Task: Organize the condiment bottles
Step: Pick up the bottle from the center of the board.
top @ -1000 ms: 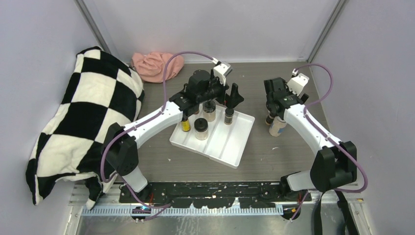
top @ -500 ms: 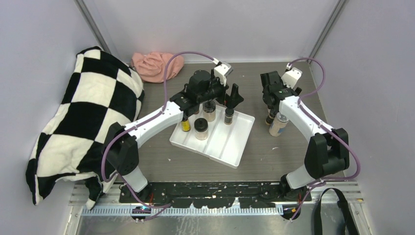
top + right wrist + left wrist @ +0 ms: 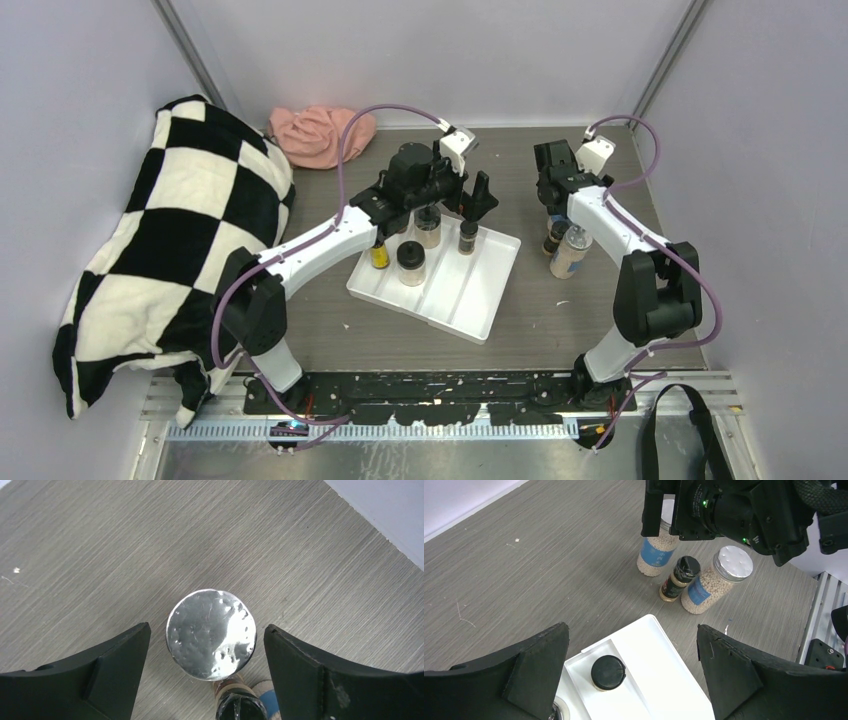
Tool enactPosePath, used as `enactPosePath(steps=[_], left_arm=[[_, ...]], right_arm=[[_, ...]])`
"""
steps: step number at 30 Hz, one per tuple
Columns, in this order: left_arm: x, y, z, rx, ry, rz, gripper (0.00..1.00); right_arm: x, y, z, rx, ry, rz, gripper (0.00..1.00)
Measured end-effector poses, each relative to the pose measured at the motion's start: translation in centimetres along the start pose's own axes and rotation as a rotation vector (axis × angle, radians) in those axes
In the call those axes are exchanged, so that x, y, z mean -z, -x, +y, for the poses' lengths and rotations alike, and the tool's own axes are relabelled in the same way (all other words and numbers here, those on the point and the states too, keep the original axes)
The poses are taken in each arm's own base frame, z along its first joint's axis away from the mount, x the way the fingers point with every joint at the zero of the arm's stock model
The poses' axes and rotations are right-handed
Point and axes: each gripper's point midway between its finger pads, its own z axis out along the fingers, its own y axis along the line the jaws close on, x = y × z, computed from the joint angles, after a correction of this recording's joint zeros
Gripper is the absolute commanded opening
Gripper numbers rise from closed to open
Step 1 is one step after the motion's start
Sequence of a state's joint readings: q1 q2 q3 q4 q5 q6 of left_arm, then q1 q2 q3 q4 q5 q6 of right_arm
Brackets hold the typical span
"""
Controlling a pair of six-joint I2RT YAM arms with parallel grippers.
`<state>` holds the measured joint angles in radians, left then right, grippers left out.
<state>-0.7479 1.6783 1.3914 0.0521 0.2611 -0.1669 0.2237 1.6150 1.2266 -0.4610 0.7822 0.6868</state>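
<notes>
While the right gripper (image 3: 206,640) straddles, jaws wide, a clear silver-lidded shaker (image 3: 211,634) of pale beads, its blue-labelled twin (image 3: 714,582) and a tiny dark bottle (image 3: 678,577) stand beside it on the table (image 3: 549,555); the left gripper (image 3: 633,635) gapes empty above the tray (image 3: 659,650).

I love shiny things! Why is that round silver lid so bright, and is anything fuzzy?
Right wrist view: the lid catches the light, with a white glare patch on its right side; the dark cap at the bottom edge looks a bit blurry. Top view: even light, only soft shadows.
</notes>
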Motion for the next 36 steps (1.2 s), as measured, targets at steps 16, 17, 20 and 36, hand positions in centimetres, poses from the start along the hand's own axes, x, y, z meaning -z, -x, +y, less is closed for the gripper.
enactPosePath(steps=[16,17,20,36], left_arm=[[0.0,0.1,0.5,-0.011,0.014,-0.006,1.0],[0.0,0.2,0.5,-0.011,0.014,-0.006,1.0],[0.0,0.2,0.6,-0.011,0.017,-0.01,1.0],[0.2,0.5,1.8,-0.012,0.083,-0.027,0.99]], right_arm=[[-0.7,-0.5,0.5,0.011,0.012,0.011,0.01],[-0.7,-0.5,0.5,0.015,0.012,0.009,0.01],[-0.7,-0.3,0.7,0.021,0.018,0.003,0.01],[2.1,4.1,1.9,-0.001,0.128,-0.063,0.01]])
